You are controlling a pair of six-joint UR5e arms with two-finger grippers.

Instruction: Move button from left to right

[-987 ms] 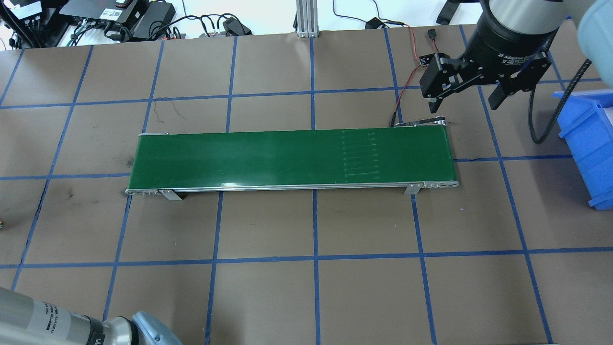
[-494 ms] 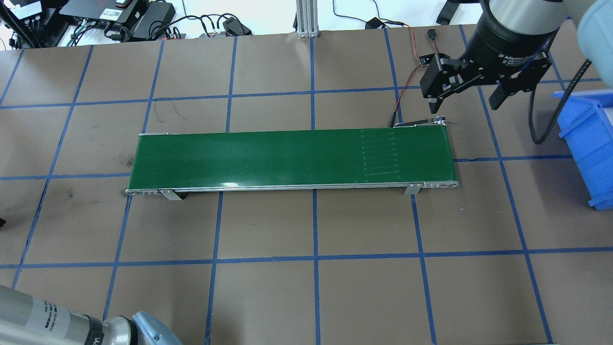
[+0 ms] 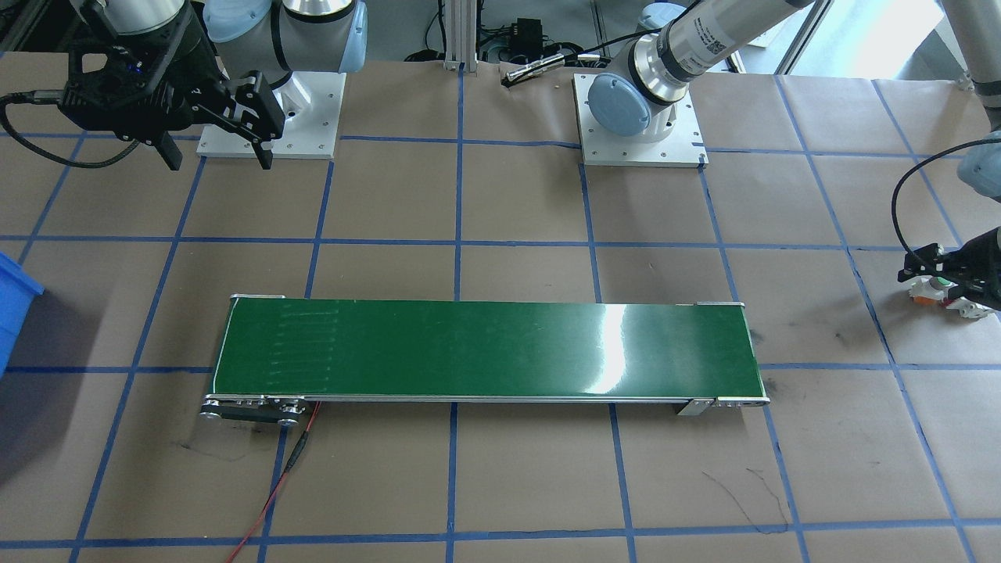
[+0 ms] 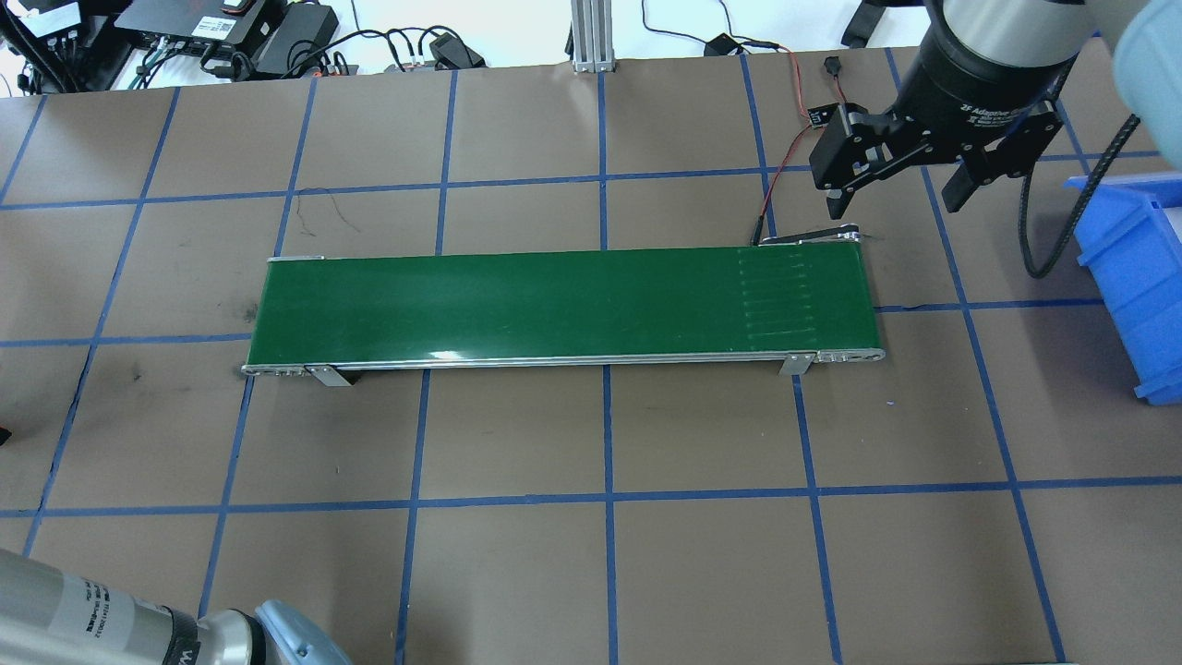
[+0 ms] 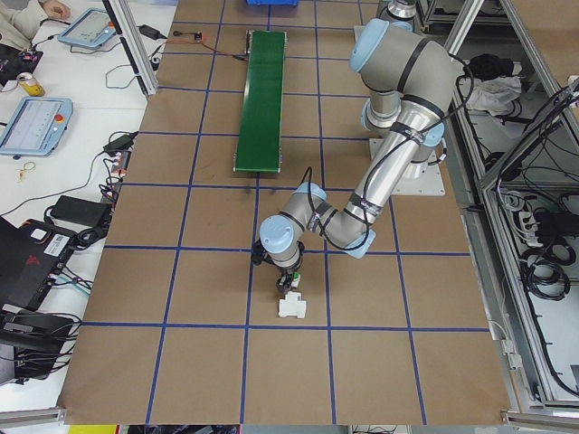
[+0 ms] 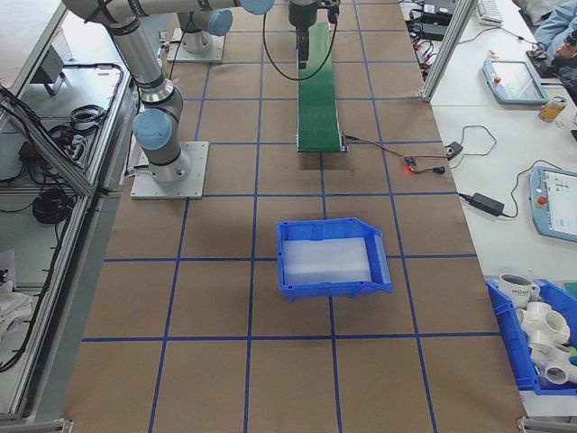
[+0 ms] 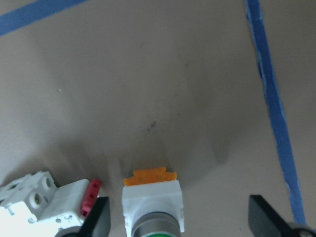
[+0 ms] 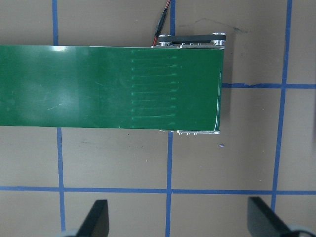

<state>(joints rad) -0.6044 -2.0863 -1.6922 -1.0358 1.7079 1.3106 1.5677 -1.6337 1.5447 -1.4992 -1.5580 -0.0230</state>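
Note:
The button (image 7: 153,207) stands on the brown table, its orange base toward the top of the left wrist view and its green cap at the bottom edge. My left gripper (image 7: 180,224) is open, with one finger on each side of the button and a wider gap on the right. In the front-facing view the button (image 3: 926,292) sits at the far right edge under the left gripper (image 3: 941,281). My right gripper (image 4: 900,189) hangs open and empty above the table, behind the right end of the green conveyor belt (image 4: 563,305).
A white block with red marks (image 7: 44,205) lies just beside the button, also seen as the white block (image 5: 292,308) in the exterior left view. A blue bin (image 4: 1136,277) stands at the table's right. A red wire (image 3: 274,489) runs from the belt's end.
The faint seam marks on the belt have travelled rightward toward its right end. The right gripper has stayed in place, still open.

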